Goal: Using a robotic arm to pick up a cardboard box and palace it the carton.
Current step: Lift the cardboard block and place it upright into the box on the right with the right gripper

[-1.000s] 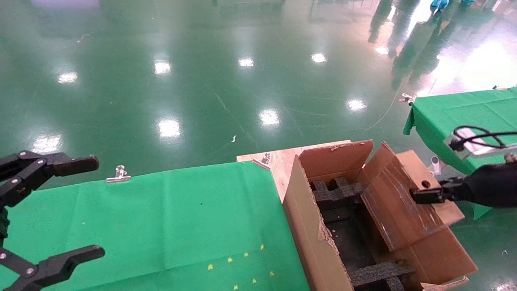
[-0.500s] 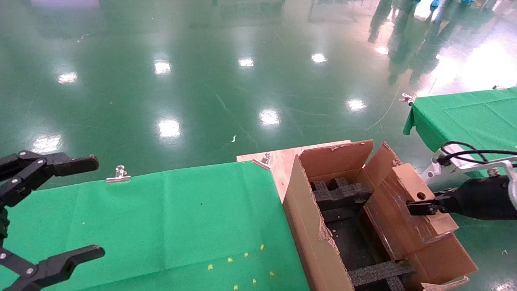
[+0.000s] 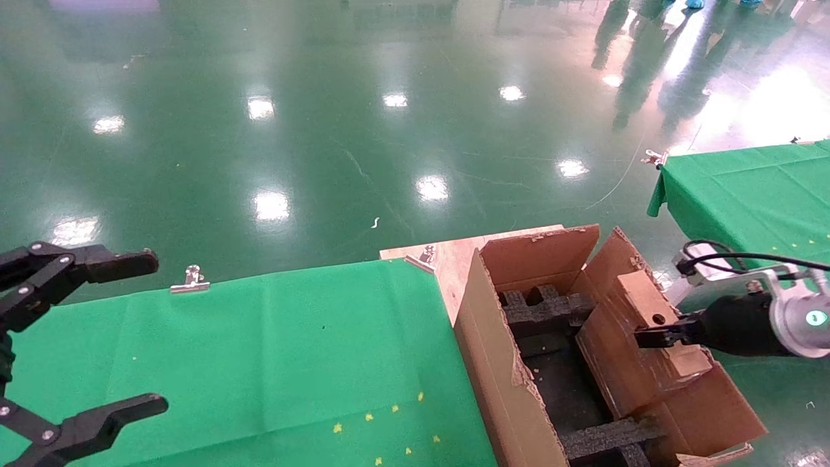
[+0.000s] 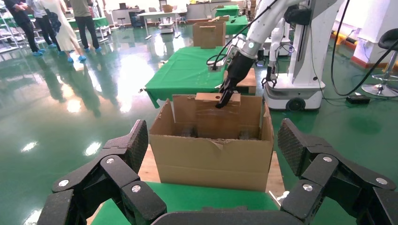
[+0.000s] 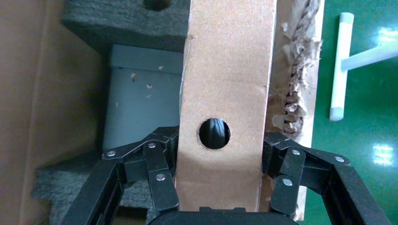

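Note:
My right gripper [image 3: 652, 337] is shut on the small brown cardboard box [image 3: 632, 337], which has a round hole in its top face and a glossy taped side. The box stands on edge, partly inside the large carton [image 3: 499, 383], against its right wall. Black foam inserts [image 3: 548, 308] lie inside the carton. In the right wrist view the fingers [image 5: 159, 173] clamp both sides of the box [image 5: 227, 75]. In the left wrist view the right gripper [image 4: 225, 97] holds the box [image 4: 217, 116] down in the carton [image 4: 211, 157]. My left gripper [image 3: 97, 337] hangs open over the green table at the left.
The green-clothed table [image 3: 259, 363] lies left of the carton, with a bare wooden corner [image 3: 447, 259] and a metal clip [image 3: 190, 280] at its far edge. A second green table [image 3: 746, 188] stands at the right. A shiny green floor lies beyond.
My right gripper has moved left and down with the small box. The box has sunk deeper into the carton and stands more upright. The left arm has not moved.

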Robot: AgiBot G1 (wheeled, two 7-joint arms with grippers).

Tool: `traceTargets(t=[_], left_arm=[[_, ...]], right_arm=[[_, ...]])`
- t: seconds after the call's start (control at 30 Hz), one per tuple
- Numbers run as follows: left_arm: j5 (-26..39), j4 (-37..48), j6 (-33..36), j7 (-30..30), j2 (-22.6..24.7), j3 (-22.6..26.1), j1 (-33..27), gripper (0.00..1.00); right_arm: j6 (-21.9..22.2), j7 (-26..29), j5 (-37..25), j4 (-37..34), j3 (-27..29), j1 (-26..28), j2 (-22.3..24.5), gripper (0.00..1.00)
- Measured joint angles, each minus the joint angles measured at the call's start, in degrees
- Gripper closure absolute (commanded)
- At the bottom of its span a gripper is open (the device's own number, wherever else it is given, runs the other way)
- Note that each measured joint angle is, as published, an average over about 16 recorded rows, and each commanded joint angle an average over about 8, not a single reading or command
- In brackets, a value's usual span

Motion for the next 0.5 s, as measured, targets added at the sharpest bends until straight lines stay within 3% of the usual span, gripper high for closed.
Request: traceTargets(t=[0.5], left_arm=[[-0.01, 0.0, -0.01, 0.01, -0.01, 0.02, 0.0, 0.0]], right_arm=[[2.77, -7.34, 8.87, -12.66, 1.35, -10.17, -8.96, 1.0]])
